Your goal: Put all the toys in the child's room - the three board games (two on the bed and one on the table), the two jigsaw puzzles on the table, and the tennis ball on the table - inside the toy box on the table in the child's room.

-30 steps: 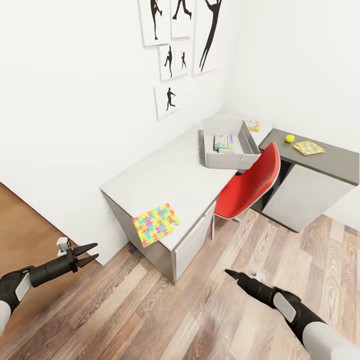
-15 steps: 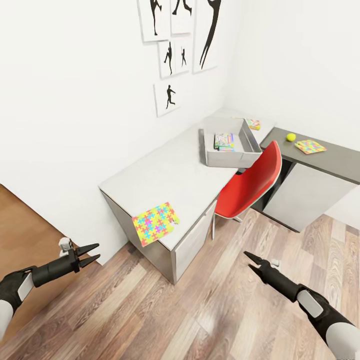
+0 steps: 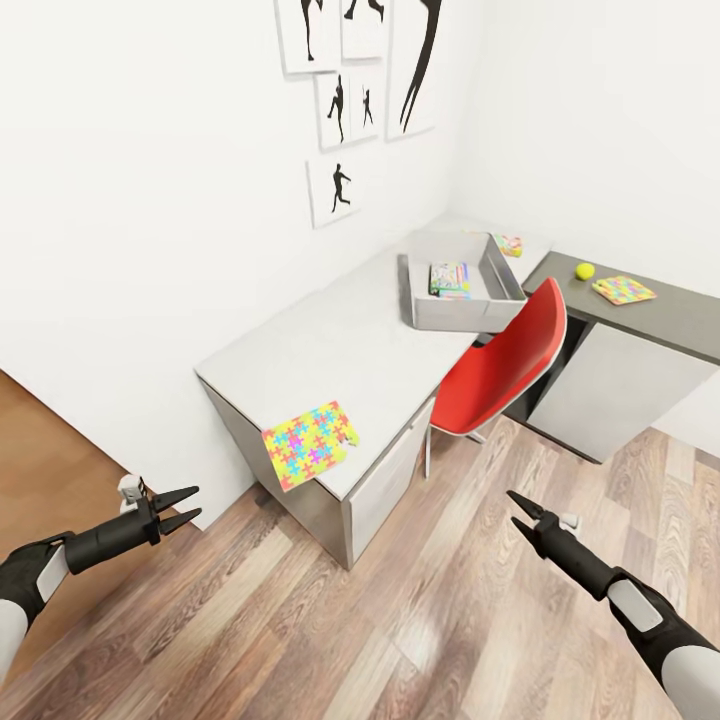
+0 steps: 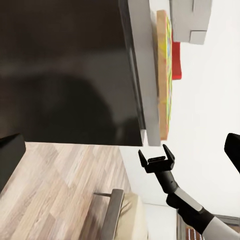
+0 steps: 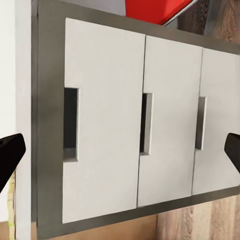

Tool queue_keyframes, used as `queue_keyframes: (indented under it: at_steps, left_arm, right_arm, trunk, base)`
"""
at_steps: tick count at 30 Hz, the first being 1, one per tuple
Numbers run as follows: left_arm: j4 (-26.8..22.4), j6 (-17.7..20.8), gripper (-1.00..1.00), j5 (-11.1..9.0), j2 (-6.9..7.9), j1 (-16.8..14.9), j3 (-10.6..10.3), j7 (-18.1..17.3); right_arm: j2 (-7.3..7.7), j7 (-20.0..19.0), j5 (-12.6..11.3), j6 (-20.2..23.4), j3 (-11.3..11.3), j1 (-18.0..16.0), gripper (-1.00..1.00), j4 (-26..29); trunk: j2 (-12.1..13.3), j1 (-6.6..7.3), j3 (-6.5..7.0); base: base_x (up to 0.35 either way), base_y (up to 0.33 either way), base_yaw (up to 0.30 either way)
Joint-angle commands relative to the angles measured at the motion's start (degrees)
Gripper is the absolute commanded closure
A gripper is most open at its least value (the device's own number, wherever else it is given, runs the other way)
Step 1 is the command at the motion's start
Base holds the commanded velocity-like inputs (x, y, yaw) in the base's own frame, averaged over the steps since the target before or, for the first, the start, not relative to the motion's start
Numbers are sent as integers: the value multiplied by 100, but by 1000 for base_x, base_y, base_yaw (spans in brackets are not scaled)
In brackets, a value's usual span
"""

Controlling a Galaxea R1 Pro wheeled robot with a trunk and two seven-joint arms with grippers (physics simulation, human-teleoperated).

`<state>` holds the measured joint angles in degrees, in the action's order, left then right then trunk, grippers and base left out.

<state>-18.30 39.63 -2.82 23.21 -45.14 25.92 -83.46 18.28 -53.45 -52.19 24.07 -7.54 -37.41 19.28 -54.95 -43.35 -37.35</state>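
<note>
My left gripper (image 3: 185,507) hung apart and empty over the floor, short of the table (image 3: 330,345). A puzzle (image 3: 310,445) overhung its near corner, easiest to take. The box (image 3: 462,305) sat toward the far end; the red chair (image 3: 505,365) stood left of the ball (image 3: 584,271) and the second puzzle (image 3: 623,290) on the lower wing. My right gripper (image 3: 524,508) was apart, empty.

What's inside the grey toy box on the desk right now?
In the toy box a colourful flat board game lies on the floor. The near wall hides part of the floor there, so more could sit unseen.
</note>
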Motion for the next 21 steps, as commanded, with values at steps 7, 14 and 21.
queue_keyframes:
  at_steps: [7, 14, 21]
  left_arm:
    - [2, 77, -100, -10, -3, -10, 41, -15]
    - [-13, 78, -100, -17, -1, -14, 58, -18]
    - [-16, 78, -100, -18, -37, -16, 54, -7]
  right_arm:
    - [0, -11, -47, 53, -19, -3, -100, -6]
    - [1, -8, -54, 68, -26, -3, -100, -11]
    - [-14, -8, -55, 59, -26, -3, -100, -7]
  trunk:
    - [-286, -155, -131]
    - [-566, -308, -256]
    - [-847, -462, -382]
  base:
    - [0, 0, 0]
    - [0, 0, 0]
    - [0, 0, 0]
